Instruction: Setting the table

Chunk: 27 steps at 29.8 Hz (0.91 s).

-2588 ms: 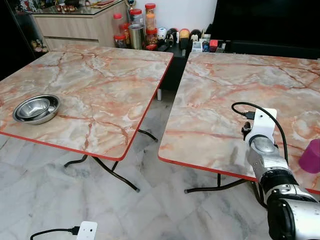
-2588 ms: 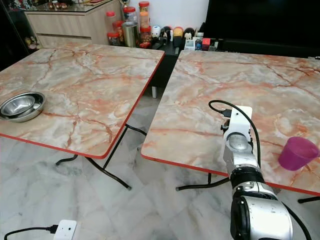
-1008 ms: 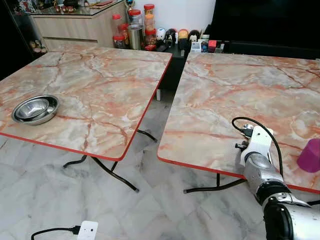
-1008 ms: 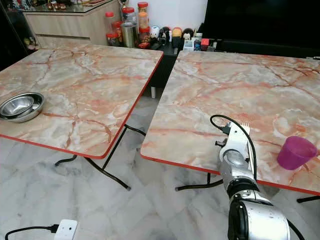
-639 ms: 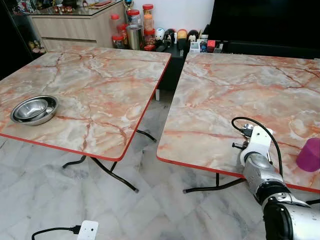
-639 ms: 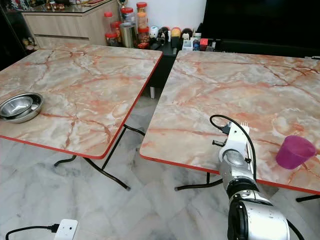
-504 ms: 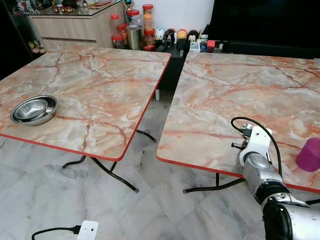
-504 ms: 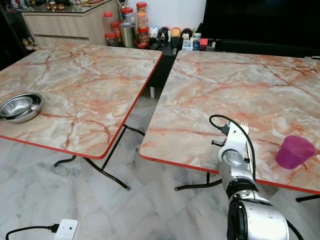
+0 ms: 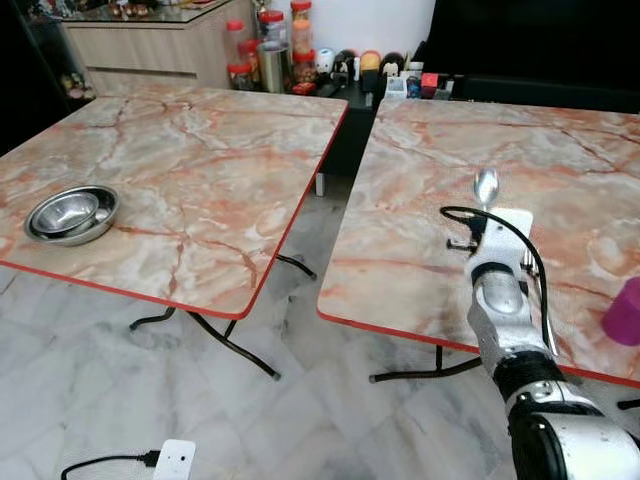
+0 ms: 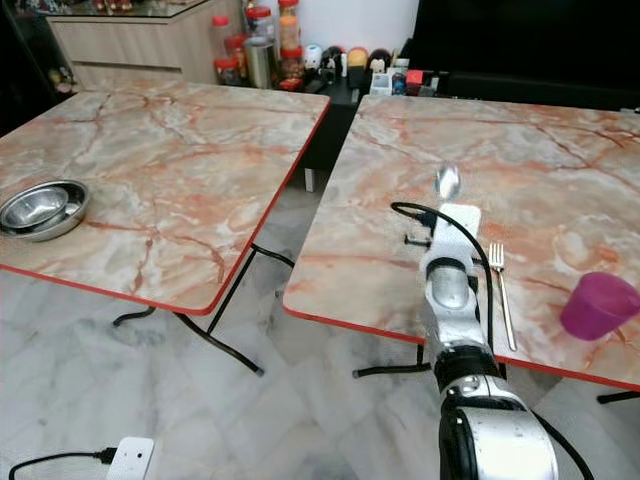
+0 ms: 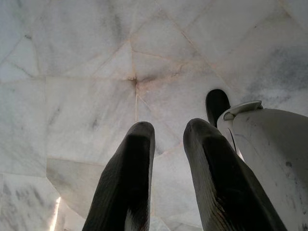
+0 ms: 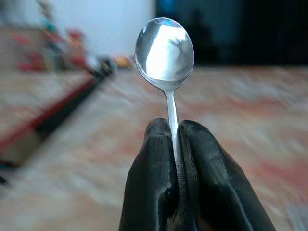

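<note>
**Marble surfaces, right one part-laid**

Right surface [image 10: 560, 150]: fork [image 10: 501, 290] beside purple cup [image 10: 598, 305]. Right gripper [image 12: 174, 144] now lifted over it, jaws clamped on spoon [image 12: 165, 50], bowl upward. Likely next carried away from fork. Left gripper [image 11: 166, 159] idle above floor, jaws slightly apart. Steel bowls [image 9: 72, 214] on left surface [image 9: 200, 150].

Bright, even daylight; blurred background behind the sharp spoon [image 12: 164, 48].

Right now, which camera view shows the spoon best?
The right wrist view: the spoon is large, with its handle clamped between the right gripper fingers. In the eye views only its small bowl pokes up past the wrist, above the right-hand table.
</note>
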{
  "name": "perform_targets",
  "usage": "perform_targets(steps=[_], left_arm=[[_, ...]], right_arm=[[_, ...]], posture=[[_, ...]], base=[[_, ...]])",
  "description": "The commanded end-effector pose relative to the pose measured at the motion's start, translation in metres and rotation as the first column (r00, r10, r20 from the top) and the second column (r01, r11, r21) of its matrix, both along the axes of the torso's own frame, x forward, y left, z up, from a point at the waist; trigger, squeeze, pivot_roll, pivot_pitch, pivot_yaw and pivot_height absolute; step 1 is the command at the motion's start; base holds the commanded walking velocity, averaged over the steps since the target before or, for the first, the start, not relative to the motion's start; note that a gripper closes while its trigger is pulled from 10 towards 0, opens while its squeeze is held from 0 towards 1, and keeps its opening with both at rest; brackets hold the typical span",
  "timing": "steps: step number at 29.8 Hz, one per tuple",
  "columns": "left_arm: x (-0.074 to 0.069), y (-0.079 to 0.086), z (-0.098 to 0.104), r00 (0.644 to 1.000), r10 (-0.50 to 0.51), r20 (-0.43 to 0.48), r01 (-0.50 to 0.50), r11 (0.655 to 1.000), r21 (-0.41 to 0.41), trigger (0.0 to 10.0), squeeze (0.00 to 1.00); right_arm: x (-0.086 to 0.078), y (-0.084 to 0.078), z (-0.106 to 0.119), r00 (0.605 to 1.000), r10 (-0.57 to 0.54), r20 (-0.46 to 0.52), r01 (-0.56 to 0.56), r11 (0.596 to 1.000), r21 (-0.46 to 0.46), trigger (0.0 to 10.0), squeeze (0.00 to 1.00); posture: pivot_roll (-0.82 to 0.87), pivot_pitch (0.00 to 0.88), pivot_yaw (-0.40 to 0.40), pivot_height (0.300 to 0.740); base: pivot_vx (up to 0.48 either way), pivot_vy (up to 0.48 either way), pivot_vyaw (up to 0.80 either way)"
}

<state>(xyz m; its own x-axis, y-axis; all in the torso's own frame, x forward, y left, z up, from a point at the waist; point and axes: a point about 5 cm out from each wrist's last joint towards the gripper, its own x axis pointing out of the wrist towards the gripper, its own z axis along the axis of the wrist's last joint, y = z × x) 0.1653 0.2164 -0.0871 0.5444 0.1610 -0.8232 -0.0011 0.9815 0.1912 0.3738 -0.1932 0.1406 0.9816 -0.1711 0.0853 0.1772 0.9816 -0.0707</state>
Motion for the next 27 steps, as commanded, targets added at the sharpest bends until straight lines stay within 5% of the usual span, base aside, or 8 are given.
perform_targets(steps=[1, 27], left_arm=[[-0.0028, 0.0031, -0.0009, 1.0, 0.018, -0.017, -0.018, 1.0, -0.002, 10.0, 0.0], [-0.008, 0.0041, -0.0031, 0.999, 0.028, -0.039, -0.028, 1.0, 0.012, 10.0, 0.0]], right_arm=[[-0.0005, 0.009, 0.0037, 0.998, 0.044, 0.035, -0.044, 0.999, -0.006, 10.0, 0.0], [-0.0053, 0.0029, -0.0014, 1.0, -0.017, 0.026, 0.016, 0.999, 0.052, 10.0, 0.0]], posture=[[0.04, 0.0, 0.049, 0.74], [0.04, 0.0, 0.061, 0.74]], base=[[0.0, 0.469, 0.0], [0.0, 0.472, -0.11]])
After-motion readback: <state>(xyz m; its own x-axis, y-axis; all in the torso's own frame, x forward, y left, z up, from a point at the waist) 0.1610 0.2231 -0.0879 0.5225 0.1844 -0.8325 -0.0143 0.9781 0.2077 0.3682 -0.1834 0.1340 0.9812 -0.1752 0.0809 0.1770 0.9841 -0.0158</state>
